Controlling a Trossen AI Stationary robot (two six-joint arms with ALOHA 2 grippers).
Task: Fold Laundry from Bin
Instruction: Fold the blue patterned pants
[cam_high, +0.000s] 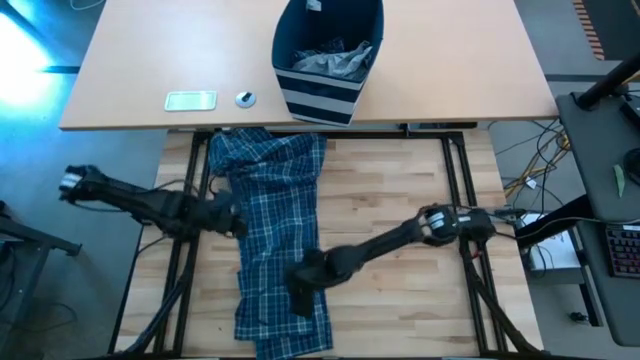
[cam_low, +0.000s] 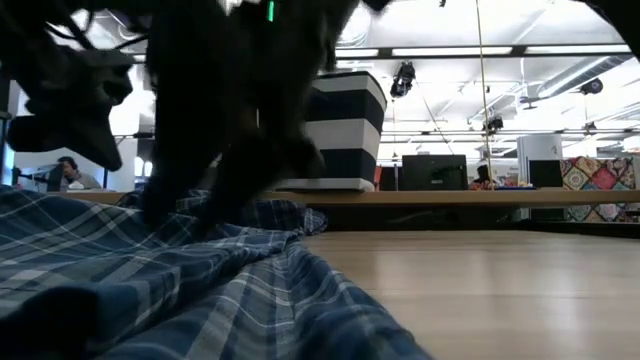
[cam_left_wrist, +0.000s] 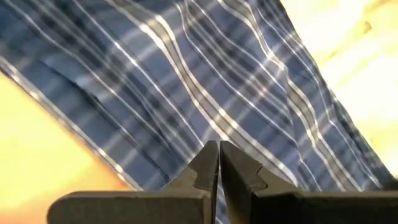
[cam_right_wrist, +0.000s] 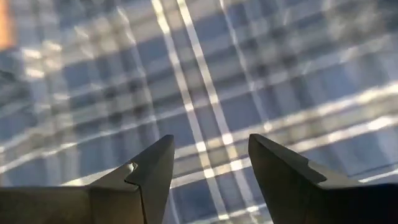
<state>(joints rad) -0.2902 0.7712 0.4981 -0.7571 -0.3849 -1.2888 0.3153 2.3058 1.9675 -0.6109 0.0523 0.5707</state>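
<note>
Blue-and-white plaid trousers (cam_high: 275, 240) lie stretched out flat on the wooden table, running from its far edge to its near edge; they fill the foreground of the low view (cam_low: 200, 290). My left gripper (cam_high: 238, 222) is shut at the trousers' left edge, and the left wrist view shows nothing between its fingertips (cam_left_wrist: 218, 148). My right gripper (cam_high: 300, 298) is open over the trousers' near half, with plaid cloth beyond its fingers (cam_right_wrist: 211, 155). The navy striped bin (cam_high: 325, 60) stands on the tan table behind, with grey laundry (cam_high: 335, 62) inside.
On the tan table behind lie a flat pale object (cam_high: 190, 100) and a small round one (cam_high: 245, 98), left of the bin. Bare wood (cam_high: 400, 190) lies to the right of the trousers. Desks and monitors (cam_low: 430, 172) stand in the room beyond.
</note>
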